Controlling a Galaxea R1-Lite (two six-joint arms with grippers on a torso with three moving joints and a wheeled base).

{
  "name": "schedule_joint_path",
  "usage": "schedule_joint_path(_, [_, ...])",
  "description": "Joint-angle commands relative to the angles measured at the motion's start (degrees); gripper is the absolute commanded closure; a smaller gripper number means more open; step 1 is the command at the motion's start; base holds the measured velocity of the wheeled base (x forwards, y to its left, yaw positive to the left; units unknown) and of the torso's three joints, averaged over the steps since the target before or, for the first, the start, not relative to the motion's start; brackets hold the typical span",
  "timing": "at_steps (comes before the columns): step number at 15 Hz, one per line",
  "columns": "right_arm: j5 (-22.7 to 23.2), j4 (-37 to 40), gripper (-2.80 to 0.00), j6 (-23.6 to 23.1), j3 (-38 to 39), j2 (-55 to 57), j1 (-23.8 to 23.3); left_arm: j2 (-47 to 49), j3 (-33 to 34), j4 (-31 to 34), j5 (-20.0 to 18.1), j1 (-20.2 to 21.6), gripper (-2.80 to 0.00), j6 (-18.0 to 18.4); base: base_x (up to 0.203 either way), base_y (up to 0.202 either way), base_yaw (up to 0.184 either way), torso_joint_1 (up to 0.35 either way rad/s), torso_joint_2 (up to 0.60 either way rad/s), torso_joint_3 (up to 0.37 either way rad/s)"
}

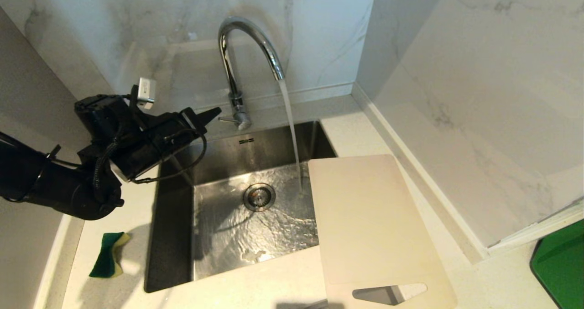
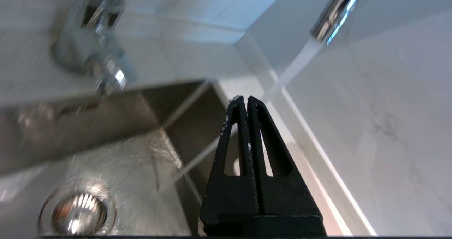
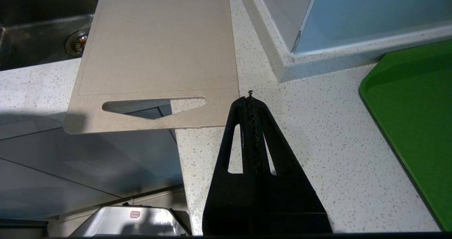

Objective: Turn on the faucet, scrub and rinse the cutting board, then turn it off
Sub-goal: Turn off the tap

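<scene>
The chrome faucet (image 1: 246, 49) arches over the steel sink (image 1: 173, 217), and water runs from its spout into the basin. Its thin lever (image 1: 226, 119) sticks out at the base. My left gripper (image 1: 214, 114) is shut and empty, its tip just left of that lever, above the sink's back left corner. The faucet (image 2: 102, 55) shows blurred in the left wrist view, ahead of the gripper (image 2: 244, 98). The beige cutting board (image 1: 369, 222) lies flat on the counter, overlapping the sink's right edge, with its handle slot nearest me. My right gripper (image 3: 250, 97) is shut and empty, parked over the counter beside the board (image 3: 155, 48).
A green and yellow sponge (image 1: 108, 254) lies on the counter left of the sink. A green tray (image 1: 561, 263) sits at the far right. Marble walls close in behind the sink and along the right side. The drain (image 1: 258, 196) is in the basin's middle.
</scene>
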Motion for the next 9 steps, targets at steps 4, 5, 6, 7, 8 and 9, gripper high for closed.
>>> schedule_joint_path(4, [0.04,0.0,0.0,-0.03,0.06,0.0,0.02,10.33,-9.66,-0.83,0.21,-1.87,0.0,4.52,0.0,0.0,0.0,0.0,0.0,0.0])
schedule_joint_path(5, [0.04,0.0,0.0,-0.03,0.0,0.0,0.02,12.13,-11.15,-0.94,0.26,-1.92,0.0,6.6,0.0,0.0,0.0,0.0,0.0,0.0])
schedule_joint_path(6, [0.04,0.0,0.0,-0.03,0.09,0.0,0.02,13.24,-13.19,-1.0,0.4,-2.0,0.0,7.4,0.0,0.0,0.0,0.0,0.0,0.0])
schedule_joint_path(7, [0.06,0.0,0.0,-0.03,0.0,0.0,0.02,14.39,-15.22,-1.02,0.57,-2.08,0.0,7.7,0.0,0.0,0.0,0.0,0.0,0.0])
schedule_joint_path(8, [0.12,0.0,0.0,-0.03,0.09,0.0,0.02,15.27,-16.57,-1.0,0.62,-2.12,0.0,7.92,0.0,0.0,0.0,0.0,0.0,0.0])
schedule_joint_path(9, [0.04,0.0,0.0,-0.03,0.09,0.0,0.02,15.56,-17.2,-0.86,0.58,-2.07,0.0,7.97,0.0,0.0,0.0,0.0,0.0,0.0])
